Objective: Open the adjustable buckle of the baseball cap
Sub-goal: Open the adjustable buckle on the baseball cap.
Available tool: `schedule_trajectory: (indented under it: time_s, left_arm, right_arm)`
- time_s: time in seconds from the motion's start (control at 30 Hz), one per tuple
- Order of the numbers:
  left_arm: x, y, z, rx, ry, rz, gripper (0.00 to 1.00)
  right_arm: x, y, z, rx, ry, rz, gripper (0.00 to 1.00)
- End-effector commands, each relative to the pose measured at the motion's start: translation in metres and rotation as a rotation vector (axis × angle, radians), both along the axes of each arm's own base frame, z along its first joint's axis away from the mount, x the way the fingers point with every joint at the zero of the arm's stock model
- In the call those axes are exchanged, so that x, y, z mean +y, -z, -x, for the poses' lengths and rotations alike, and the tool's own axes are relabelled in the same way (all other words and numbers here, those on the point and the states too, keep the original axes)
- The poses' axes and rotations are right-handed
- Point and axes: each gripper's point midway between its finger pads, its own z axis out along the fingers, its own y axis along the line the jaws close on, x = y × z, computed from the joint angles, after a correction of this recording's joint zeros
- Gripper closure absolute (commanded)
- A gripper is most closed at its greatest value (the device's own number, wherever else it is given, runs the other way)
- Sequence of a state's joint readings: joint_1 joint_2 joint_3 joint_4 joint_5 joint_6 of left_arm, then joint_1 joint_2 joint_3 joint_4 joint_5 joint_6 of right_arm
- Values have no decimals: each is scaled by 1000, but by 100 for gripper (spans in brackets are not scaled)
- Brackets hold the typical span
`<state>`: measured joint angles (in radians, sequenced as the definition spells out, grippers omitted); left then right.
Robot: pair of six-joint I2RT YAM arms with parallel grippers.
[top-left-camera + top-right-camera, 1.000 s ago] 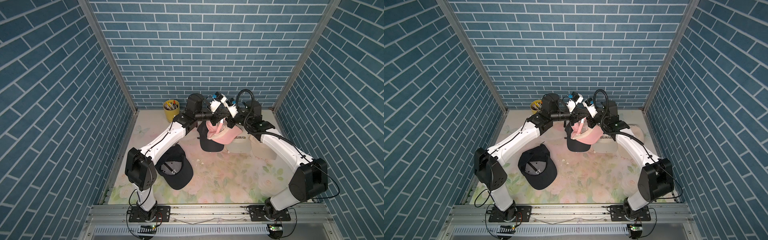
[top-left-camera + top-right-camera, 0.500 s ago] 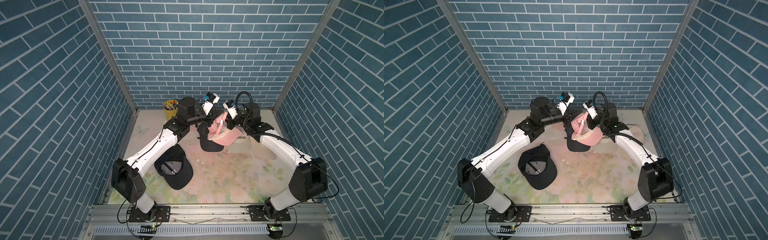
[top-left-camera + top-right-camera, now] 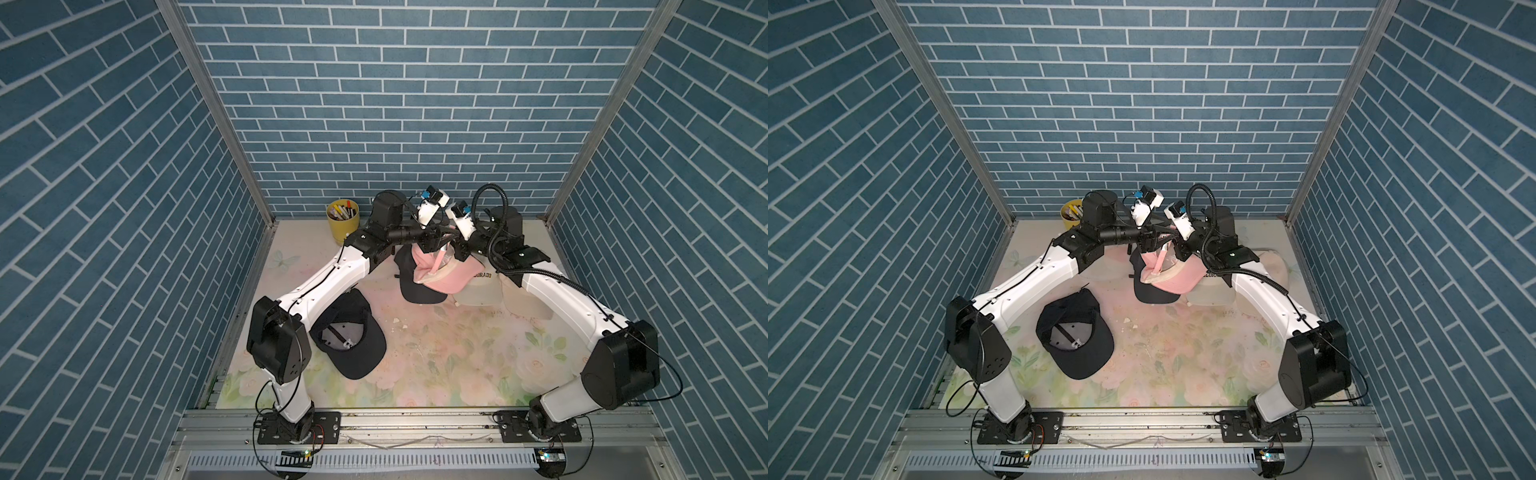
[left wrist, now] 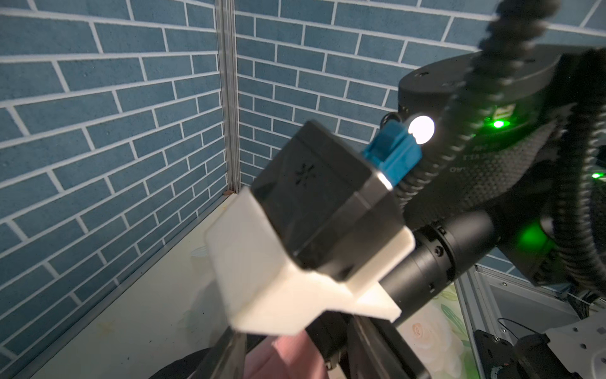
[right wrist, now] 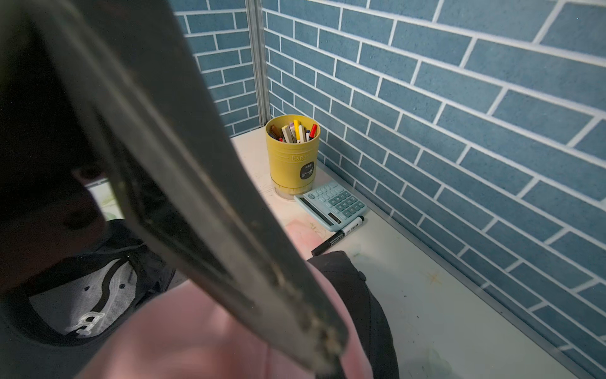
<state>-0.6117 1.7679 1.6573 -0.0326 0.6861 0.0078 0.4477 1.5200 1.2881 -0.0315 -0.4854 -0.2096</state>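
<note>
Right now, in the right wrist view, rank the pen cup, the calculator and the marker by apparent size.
1. pen cup, largest
2. calculator
3. marker, smallest
All three sit close together, so nearness barely matters.

The left arm and the right arm have white links and black joints, with thin black cables along them. A ribbed black hose loops at the right wrist. Its wrist camera is black, in a white holder, with a blue plug.
</note>
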Motion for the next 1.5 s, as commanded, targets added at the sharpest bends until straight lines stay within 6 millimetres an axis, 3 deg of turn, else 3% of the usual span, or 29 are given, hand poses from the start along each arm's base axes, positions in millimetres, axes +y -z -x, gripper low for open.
schedule_trajectory:
  time_s: [0.0,0.17,0.37,0.57,0.8,1.17,1.47]
  left_arm:
    - [-3,-4,1,11,21,11,46]
    - [-3,-3,2,25,31,15,52]
    - [-2,-8,7,18,40,39,71]
    - [-1,-10,9,17,37,40,83]
    - [10,-23,13,-23,-7,66,95]
    - [34,-69,24,-178,-102,157,100]
    - [50,-78,27,-230,-172,193,100]
  right_arm:
    - [6,-23,15,-94,-59,-2,100]
    - [6,-23,12,-101,-56,4,100]
    - [6,-22,9,-97,-48,3,100]
    - [5,-22,6,-92,-33,-12,100]
    - [-7,-16,-12,-47,68,-27,100]
    - [-25,-4,-38,102,239,-75,100]
    - [-31,-6,-49,181,336,-132,100]
